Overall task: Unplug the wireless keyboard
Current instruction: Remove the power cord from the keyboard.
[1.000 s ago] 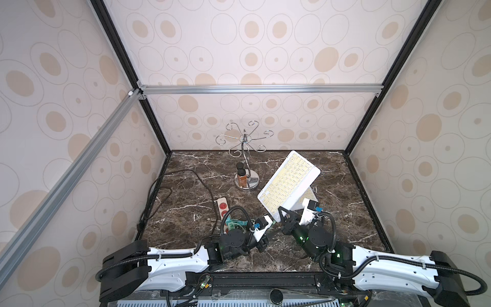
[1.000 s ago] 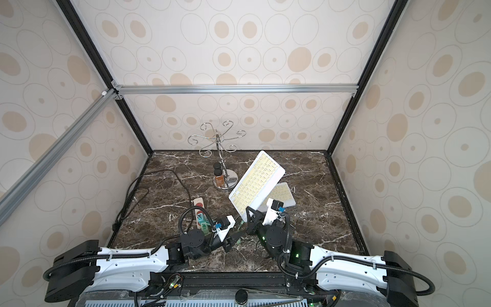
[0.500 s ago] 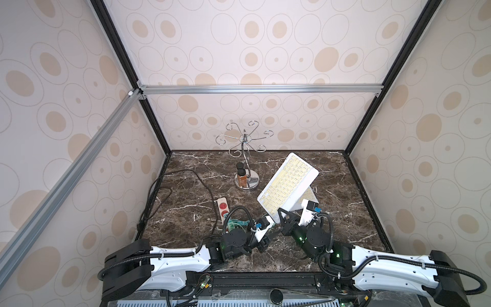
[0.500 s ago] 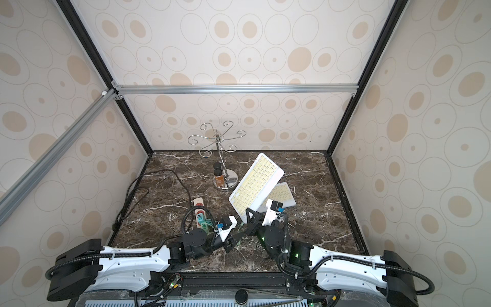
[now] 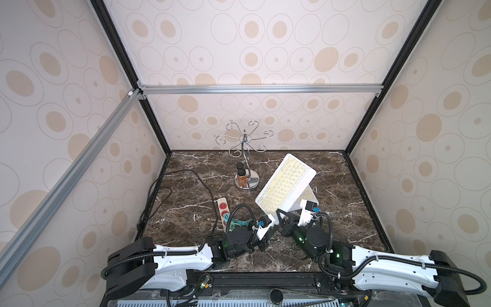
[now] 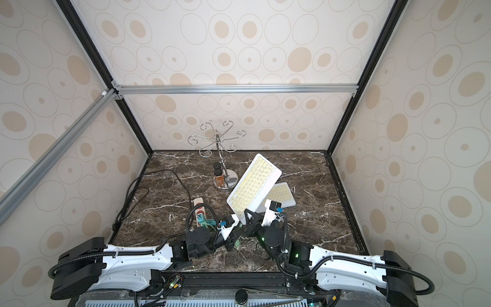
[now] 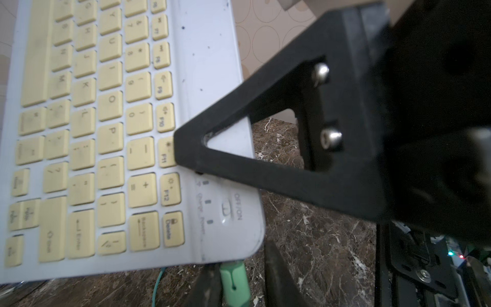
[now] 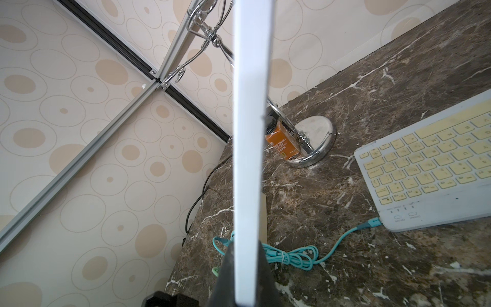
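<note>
A white wireless keyboard point(image 5: 285, 183) with yellow keys stands tilted up off the marble table, and my right gripper point(image 8: 245, 279) is shut on its low edge. The right wrist view shows that keyboard edge-on. A light green plug point(image 7: 235, 281) sits in the keyboard's point(image 7: 106, 133) lower edge near the OFF/ON switch. My left gripper point(image 7: 243, 284) straddles that plug with its jaws slightly apart. One finger point(image 7: 207, 287) lies against the plug and a gap shows at the other. In both top views the left gripper point(image 5: 269, 234) sits just under the raised corner.
A second white keyboard point(image 8: 430, 164) lies flat on the table with a teal cable point(image 8: 289, 256) plugged into it. A power strip point(image 5: 223, 210) and a black cord point(image 5: 170, 186) lie at the left. A chrome hook stand point(image 5: 245, 159) and an orange bottle point(image 5: 241, 178) stand at the back.
My left arm has crept a little toward the raised keyboard's low corner and its jaws have narrowed. The right arm and the keyboard have shifted slightly.
</note>
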Motion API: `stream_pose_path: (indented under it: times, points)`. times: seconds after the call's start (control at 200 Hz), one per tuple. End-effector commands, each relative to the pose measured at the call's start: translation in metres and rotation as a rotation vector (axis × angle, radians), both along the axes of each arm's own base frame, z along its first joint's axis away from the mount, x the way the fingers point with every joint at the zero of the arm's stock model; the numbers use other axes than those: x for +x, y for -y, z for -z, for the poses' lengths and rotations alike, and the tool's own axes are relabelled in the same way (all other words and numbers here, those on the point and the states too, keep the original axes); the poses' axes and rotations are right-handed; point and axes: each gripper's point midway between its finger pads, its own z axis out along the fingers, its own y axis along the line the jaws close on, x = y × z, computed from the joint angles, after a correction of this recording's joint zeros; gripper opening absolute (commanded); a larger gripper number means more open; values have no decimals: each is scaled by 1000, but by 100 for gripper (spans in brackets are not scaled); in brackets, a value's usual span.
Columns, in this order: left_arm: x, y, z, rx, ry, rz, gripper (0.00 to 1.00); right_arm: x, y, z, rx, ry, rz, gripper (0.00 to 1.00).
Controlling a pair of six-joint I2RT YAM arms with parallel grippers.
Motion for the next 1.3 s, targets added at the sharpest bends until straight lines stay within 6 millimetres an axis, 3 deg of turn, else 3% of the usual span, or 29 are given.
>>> stream_pose_path:
  times: [0.0,0.105,0.305,0.55,0.77,1.295]
  points:
    - [4,5,-21,-45,17,-3,18,-1,-1,-30,91,32,-1,0]
    - [3,5,-20,-49,19,-1,8,-1,-1,-30,92,32,3,0]
    - [1,7,-20,-50,18,17,0,0,0,-29,85,27,11,0]
    - [-4,7,-22,-66,31,43,0,5,13,-20,109,-20,89,0]
    - [-8,9,-23,-70,35,74,0,1,8,-28,123,27,44,0]
    - [-11,10,-24,-82,26,88,0,3,10,-23,174,10,58,0]
